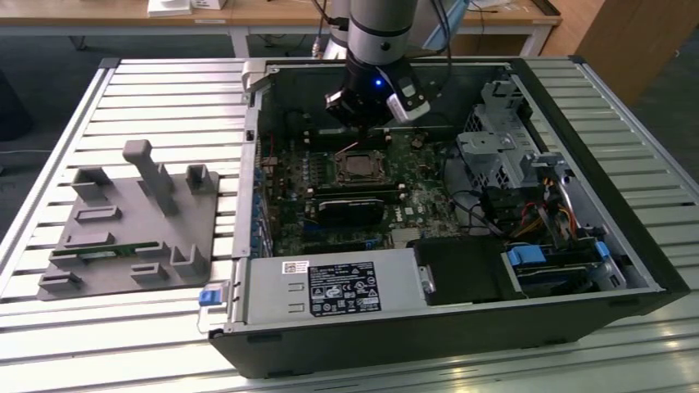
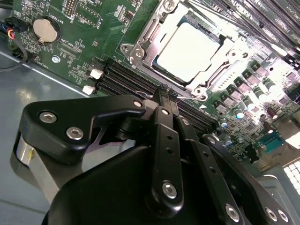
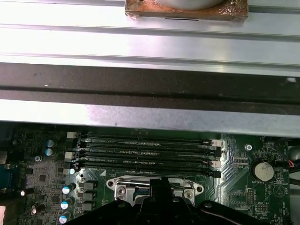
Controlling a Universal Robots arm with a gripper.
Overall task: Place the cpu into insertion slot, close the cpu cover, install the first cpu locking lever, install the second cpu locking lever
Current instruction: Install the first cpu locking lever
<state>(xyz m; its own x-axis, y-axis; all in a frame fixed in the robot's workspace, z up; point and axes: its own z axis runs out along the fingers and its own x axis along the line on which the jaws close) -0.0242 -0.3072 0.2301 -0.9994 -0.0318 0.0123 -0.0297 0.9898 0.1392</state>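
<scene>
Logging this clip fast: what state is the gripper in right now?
Black gripper: fingers together, shut, holding nothing visible, hovering just off the silvery square cpu seated in its socket.

Silver-grey cylindrical arm [image 1: 381, 29], black wrist with blue light; black gripper [image 2: 161, 101] linkages studded with silver screws, dark cables alongside.

We saw a worktable topped with pale grey metal slats [image 1: 153, 82] running across it. On it lay an open black computer tower case [image 1: 611, 246], set on its side with its inside facing up. Just beside the case, toward the exterior view's left, rested a flat grey plastic fixture plate [image 1: 120, 237] with upright blocks and posts. The plate and the case sat close together, both directly on the slats.
</scene>
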